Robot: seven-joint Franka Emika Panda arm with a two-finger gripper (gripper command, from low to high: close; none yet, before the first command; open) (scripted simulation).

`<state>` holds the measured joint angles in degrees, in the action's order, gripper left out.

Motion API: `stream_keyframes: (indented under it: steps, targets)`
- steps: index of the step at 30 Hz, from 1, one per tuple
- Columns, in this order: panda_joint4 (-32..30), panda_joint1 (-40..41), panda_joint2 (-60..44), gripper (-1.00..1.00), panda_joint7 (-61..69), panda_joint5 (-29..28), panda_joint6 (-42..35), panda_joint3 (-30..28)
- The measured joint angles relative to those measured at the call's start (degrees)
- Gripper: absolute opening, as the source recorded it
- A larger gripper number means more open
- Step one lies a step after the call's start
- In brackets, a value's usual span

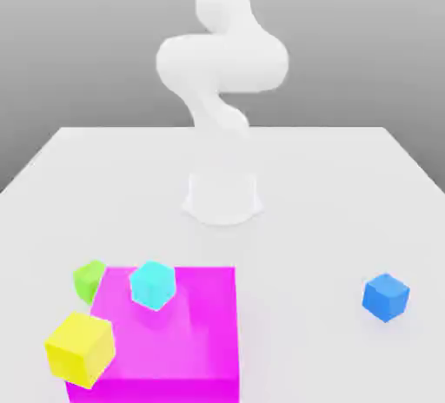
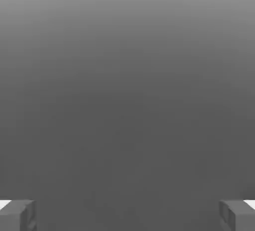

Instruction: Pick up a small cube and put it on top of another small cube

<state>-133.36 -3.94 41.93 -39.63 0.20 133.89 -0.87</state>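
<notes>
**Stacking not yet begun: blue cube sat alone, tool empty**

In the exterior view, the white arm [image 1: 222, 71] rose from its base at the far middle of the pale surface [image 1: 330, 184], bent over on itself well above the blocks. The small blue cube [image 1: 385, 296] rested on the surface toward the exterior view's right, well apart from everything else, plain and bright, with crisp edges. The lime-green cube [image 1: 88, 279] sat toward the exterior view's left, just beside the far corner of the large magenta block [image 1: 174, 345]. A cyan cube [image 1: 153, 284] appeared above the magenta block's top, and a yellow cube [image 1: 80, 349] stood at its near left edge. Nothing was stacked on the green cube, so the whole task seemed left to do: reach the blue cube, grasp it, carry it across and set it down.

In the hand view, the tool [image 2: 127, 215] stood wide open, its two grey fingertips [image 2: 17, 214] far apart, with nothing between them and only a plain grey background ahead.
</notes>
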Motion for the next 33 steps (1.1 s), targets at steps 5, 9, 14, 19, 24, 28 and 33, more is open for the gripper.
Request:
stream_keyframes:
  steps: [5, 9, 14, 19, 24, 28, 33]
  targets:
    - [-3.23, -7.61, -8.02, 0.00, 13.04, 0.84, 4.32, -1.42]
    - [-5.73, -13.22, -14.25, 0.00, 23.26, 1.66, 7.67, -2.22]
    - [-8.85, -19.56, -22.04, 0.00, 36.18, 2.91, 11.84, -2.50]
    - [-11.97, -25.01, -29.82, 0.00, 48.99, 4.01, 16.01, -1.81]
    - [-15.09, -29.39, -37.55, 0.00, 61.18, 4.22, 20.19, 0.33]
    - [-17.62, -33.11, -43.67, 0.00, 69.60, 2.55, 23.59, 1.83]
    - [-19.17, -34.67, -52.13, 0.00, 75.23, -1.22, 29.12, 2.49]
